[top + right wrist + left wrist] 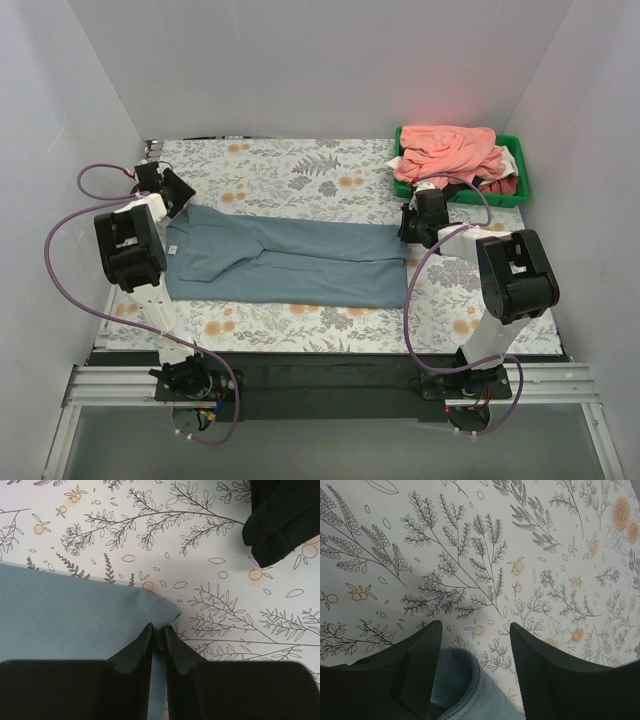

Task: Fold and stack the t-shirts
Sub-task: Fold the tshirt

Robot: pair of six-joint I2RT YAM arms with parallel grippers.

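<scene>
A large grey-blue t-shirt (300,265) lies folded lengthwise across the middle of the floral table cover, collar end to the left. My left gripper (172,195) hovers at that upper left corner. In the left wrist view it (475,625) is open, with a rolled edge of the grey-blue t-shirt (465,690) between the fingers, close to the left one. My right gripper (408,225) is at the shirt's upper right corner. In the right wrist view it (159,626) is shut on that corner of the shirt (65,610).
A green bin (520,165) stands at the back right, holding salmon-pink t-shirts (450,150) with white and dark red cloth beside them. A black piece (280,520) shows at the top right of the right wrist view. White walls enclose the table on three sides.
</scene>
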